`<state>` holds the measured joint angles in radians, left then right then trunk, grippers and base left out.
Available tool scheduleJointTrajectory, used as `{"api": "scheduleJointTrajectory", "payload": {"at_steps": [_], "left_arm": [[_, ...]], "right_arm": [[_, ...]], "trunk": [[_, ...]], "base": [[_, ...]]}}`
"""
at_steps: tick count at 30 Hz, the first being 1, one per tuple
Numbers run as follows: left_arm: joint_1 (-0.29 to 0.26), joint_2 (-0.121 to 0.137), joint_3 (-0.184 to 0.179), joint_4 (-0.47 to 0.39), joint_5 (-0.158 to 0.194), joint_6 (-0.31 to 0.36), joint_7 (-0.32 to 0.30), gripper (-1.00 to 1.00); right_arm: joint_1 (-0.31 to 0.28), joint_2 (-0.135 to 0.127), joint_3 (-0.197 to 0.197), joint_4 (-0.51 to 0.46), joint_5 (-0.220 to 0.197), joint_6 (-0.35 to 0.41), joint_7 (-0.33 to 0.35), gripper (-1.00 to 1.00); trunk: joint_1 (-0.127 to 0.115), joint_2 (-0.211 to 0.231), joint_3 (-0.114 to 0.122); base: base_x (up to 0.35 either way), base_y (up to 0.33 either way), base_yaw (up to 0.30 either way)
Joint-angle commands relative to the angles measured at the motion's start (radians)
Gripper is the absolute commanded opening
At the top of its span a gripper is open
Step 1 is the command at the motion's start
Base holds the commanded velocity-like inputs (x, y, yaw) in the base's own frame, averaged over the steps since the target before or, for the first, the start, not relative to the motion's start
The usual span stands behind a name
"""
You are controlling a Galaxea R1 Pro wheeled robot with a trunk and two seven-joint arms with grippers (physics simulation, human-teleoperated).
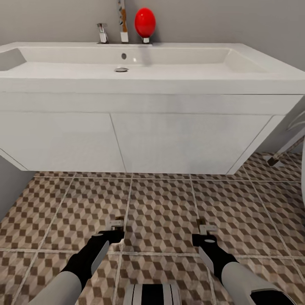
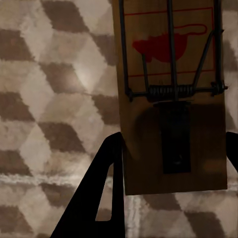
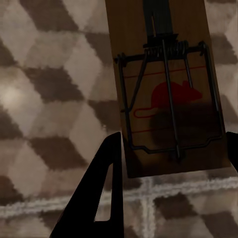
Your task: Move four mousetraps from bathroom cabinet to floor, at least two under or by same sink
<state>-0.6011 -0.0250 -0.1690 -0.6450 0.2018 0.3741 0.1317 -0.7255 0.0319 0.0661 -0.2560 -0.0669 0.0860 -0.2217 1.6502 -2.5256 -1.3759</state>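
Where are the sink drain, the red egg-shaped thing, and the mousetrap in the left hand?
Sink drain (image 1: 121, 69), head view: metal ring.
Red egg-shaped thing (image 1: 145, 22), head view: its middle.
Mousetrap (image 2: 148, 148), left wrist view: bare wooden base.

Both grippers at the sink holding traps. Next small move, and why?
Probably lower both arms and open. The left gripper and right gripper each grip a mousetrap above the bathroom floor, just in front of the bathroom sink. Released here, the two would likely lie next to the same sink.
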Motion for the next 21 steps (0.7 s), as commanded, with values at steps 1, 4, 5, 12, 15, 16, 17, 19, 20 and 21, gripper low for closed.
{"api": "scheduleJointTrajectory", "payload": {"at_steps": [1, 4, 5, 12, 15, 16, 17, 19, 20, 21], "left_arm": [[0.000, 0.001, -0.006, -0.002, 0.009, 0.004, 0.011, -1.00], [0.000, 0.003, -0.006, -0.002, 0.009, -0.001, 0.011, -1.00], [0.000, 0.004, -0.006, -0.002, 0.009, -0.004, 0.011, -1.00], [0.000, 0.005, -0.006, 0.007, 0.008, -0.075, 0.011, -1.00], [0.000, 0.005, -0.006, 0.009, 0.008, -0.089, 0.011, -1.00], [0.000, 0.005, -0.007, 0.010, 0.008, -0.092, 0.011, -1.00], [0.000, 0.005, -0.007, 0.010, 0.008, -0.094, 0.011, -1.00], [0.000, 0.005, -0.007, 0.010, 0.008, -0.097, 0.011, -1.00], [0.000, 0.005, -0.007, 0.009, 0.007, -0.099, 0.011, -1.00], [0.000, 0.005, -0.007, 0.008, 0.007, -0.099, 0.011, -1.00]], "right_arm": [[0.000, -0.001, 0.007, -0.003, -0.009, -0.006, -0.004, -1.00], [0.000, -0.001, 0.007, -0.004, -0.010, -0.028, -0.004, -1.00], [0.000, -0.001, 0.007, -0.005, -0.010, -0.034, -0.004, -1.00], [0.000, 0.002, 0.008, 0.007, -0.012, -0.096, -0.004, -1.00], [0.000, 0.002, 0.008, 0.008, -0.013, -0.104, -0.004, -1.00], [0.000, 0.002, 0.008, 0.008, -0.013, -0.105, -0.004, -1.00], [0.000, 0.002, 0.008, 0.008, -0.013, -0.106, -0.004, -1.00], [0.000, 0.002, 0.008, 0.009, -0.012, -0.108, -0.004, -1.00], [0.000, 0.003, 0.008, 0.009, -0.012, -0.109, -0.004, -1.00], [0.000, 0.003, 0.008, 0.009, -0.012, -0.109, -0.004, -1.00]], "trunk": [[0.000, -0.001, -0.005], [0.002, -0.001, -0.016], [0.002, -0.001, -0.020], [0.005, -0.003, -0.047], [0.007, -0.004, -0.059], [0.007, -0.004, -0.063], [0.007, -0.004, -0.067], [0.008, -0.005, -0.074], [0.009, -0.005, -0.078], [0.009, -0.005, -0.082]], "base": [[0.000, 0.000, 0.000], [0.000, 0.000, 0.000], [0.000, 0.000, 0.000], [0.000, 0.000, 0.000], [0.000, 0.000, 0.000], [0.000, 0.000, 0.000], [0.000, 0.000, 0.000], [0.000, 0.000, 0.000], [0.000, 0.000, 0.000], [0.000, 0.000, 0.000]]}}
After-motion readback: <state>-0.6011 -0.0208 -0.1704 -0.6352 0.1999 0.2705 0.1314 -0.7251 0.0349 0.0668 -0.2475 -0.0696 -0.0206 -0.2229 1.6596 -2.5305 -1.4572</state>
